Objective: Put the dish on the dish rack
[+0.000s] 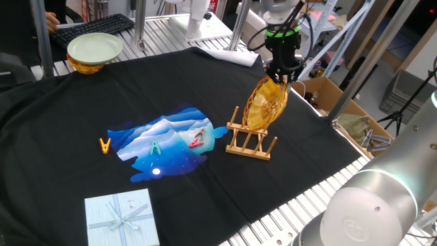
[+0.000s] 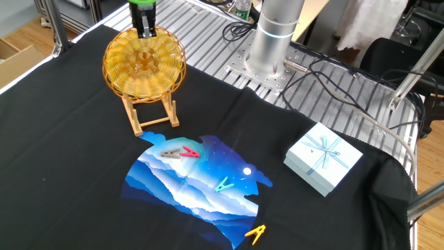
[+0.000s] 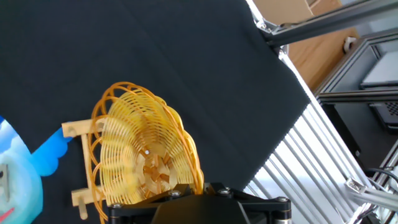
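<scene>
Dish (image 1: 265,104), a golden open-weave wicker basket-plate, stands on edge in the dish rack (image 1: 250,142), leaning slightly between the upright pegs; in the other fixed view its concave face is turned toward the camera. Beneath both lies the black cloth (image 1: 61,130) covering the table, the largest item in view. On it, near the rack, is a blue printed sheet (image 2: 198,183) showing mountains and a night sky, with a red clothespin (image 2: 189,152), a green clothespin (image 2: 223,184) and a grey clothespin (image 2: 170,154) resting on it. A pale blue gift box (image 2: 323,157) with a ribbon sits well apart from the rack. A pale green plate (image 1: 95,47) rests on a wicker bowl at the cloth's far corner. The gripper (image 2: 145,29) has its two fingers clamped on the dish's top rim. A yellow clothespin (image 1: 104,145) lies just beside the sheet.
</scene>
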Motion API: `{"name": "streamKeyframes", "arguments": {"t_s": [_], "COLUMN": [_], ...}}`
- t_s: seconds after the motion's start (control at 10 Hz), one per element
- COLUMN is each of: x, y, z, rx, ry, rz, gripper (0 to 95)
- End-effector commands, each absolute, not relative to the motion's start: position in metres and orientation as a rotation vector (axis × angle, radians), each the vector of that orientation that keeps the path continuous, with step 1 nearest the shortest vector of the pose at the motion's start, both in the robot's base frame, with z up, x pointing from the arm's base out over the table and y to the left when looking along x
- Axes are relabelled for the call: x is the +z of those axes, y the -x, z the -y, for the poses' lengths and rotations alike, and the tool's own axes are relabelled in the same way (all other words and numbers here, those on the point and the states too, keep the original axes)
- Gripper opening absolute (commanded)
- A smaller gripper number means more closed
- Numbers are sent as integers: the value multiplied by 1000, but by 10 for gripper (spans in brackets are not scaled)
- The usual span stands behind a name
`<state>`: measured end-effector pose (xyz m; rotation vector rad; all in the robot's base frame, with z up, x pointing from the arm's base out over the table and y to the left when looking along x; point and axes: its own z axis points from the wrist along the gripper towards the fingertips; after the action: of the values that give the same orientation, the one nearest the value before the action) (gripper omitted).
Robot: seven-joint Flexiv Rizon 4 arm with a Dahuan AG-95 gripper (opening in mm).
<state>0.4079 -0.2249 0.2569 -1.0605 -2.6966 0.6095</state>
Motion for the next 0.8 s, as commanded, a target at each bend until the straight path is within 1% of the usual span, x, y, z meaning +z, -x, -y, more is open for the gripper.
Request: {"name": "streamKeyframes", "arguments": {"t_s": [0.1,0.5,0.8], "x": [258,263,259], "y": [-406,-389,-388], "z": [227,240,243], "rx": [606,629,692], "ry": [1012,1026,1017], "rz": [2709,2695,2699], "gripper": [0,0,0]}}
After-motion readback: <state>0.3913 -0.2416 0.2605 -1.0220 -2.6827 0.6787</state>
